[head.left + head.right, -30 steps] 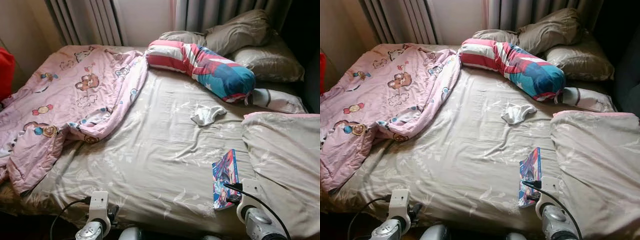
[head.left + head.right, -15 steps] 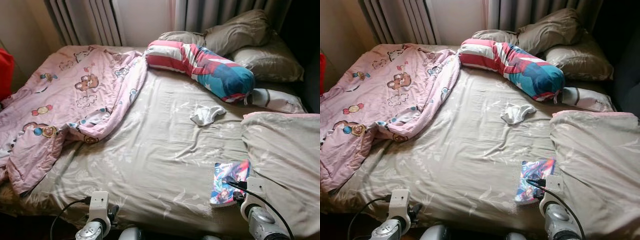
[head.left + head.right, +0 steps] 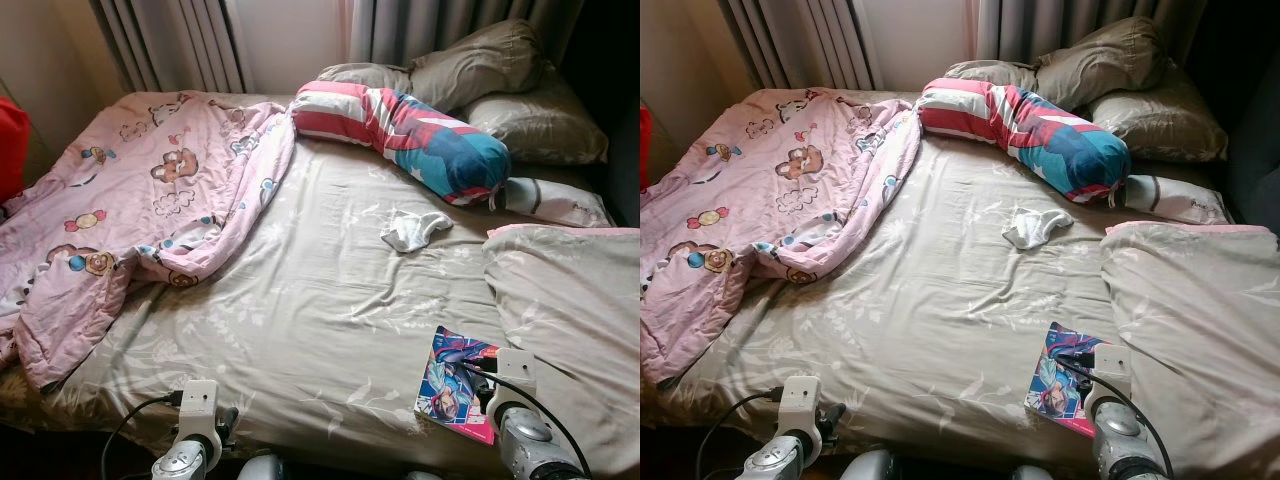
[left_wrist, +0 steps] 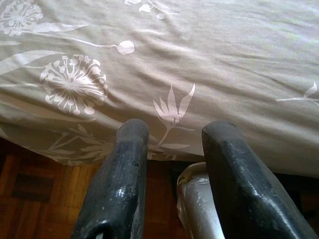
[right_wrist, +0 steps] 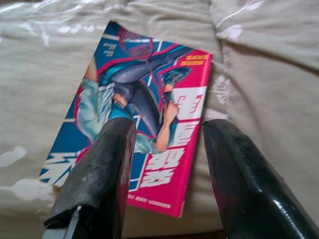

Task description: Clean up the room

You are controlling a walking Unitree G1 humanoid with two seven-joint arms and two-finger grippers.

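Note:
A comic book (image 3: 458, 383) with a pink and blue cover lies flat near the bed's front edge, beside the folded beige duvet (image 3: 570, 310). My right gripper (image 5: 167, 134) hovers open just over the book (image 5: 144, 114), one black finger over its cover and the other just past its right edge, touching nothing. My right wrist (image 3: 515, 400) shows right next to the book. A small white cloth (image 3: 413, 230) lies crumpled mid-bed. My left gripper (image 4: 172, 132) hangs open and empty at the bed's front edge, with my left wrist (image 3: 195, 435) low in front.
A crumpled pink cartoon blanket (image 3: 130, 210) covers the bed's left side. A striped bolster (image 3: 410, 135) and beige pillows (image 3: 520, 90) lie at the head by the curtains. The beige floral sheet (image 3: 300, 300) is bare in the middle. Wooden floor (image 4: 40, 199) lies below the bed edge.
The book stood on edge in my right gripper a second ago, then tipped over. It now lies flat on the sheet, and the gripper has let go.

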